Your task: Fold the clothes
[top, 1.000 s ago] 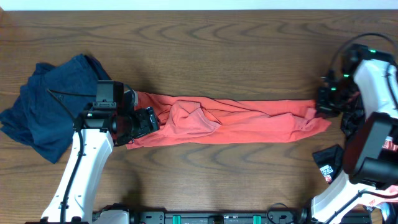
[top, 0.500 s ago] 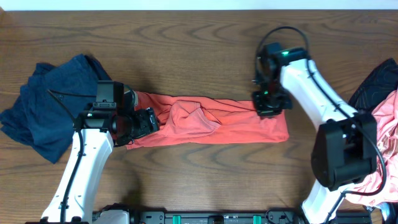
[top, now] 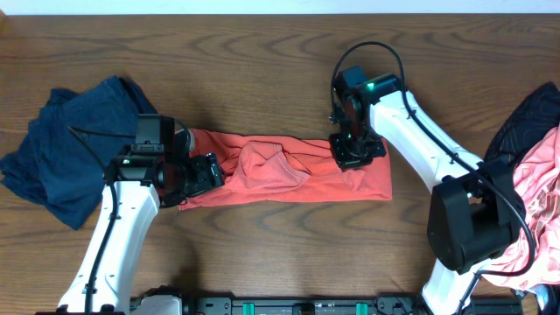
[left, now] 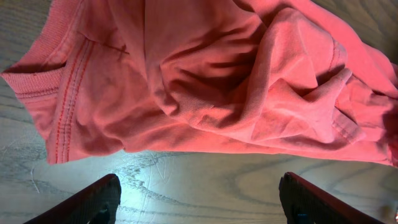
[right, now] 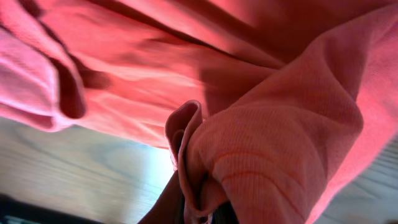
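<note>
The red shirt [top: 280,175] lies mid-desk [top: 262,52] as a long band, its long axis running left to right. The right jaws are clamped on its right end, doubled over toward the middle to make the fold. The left jaws stand open beside the left end, likely ready to steady it.

I record the left arm [top: 114,241] as white, smooth-shelled links with a black wrist block [top: 157,144] and a thin black cable [top: 83,133]. The right arm [top: 424,131] matches: white links, black joints, a looped black cable [top: 372,51], and a green indicator light [top: 381,85]. The left jaws show dark, tapered tips. A black base rail [top: 262,306] with green fittings runs along the worktop's near edge.
</note>
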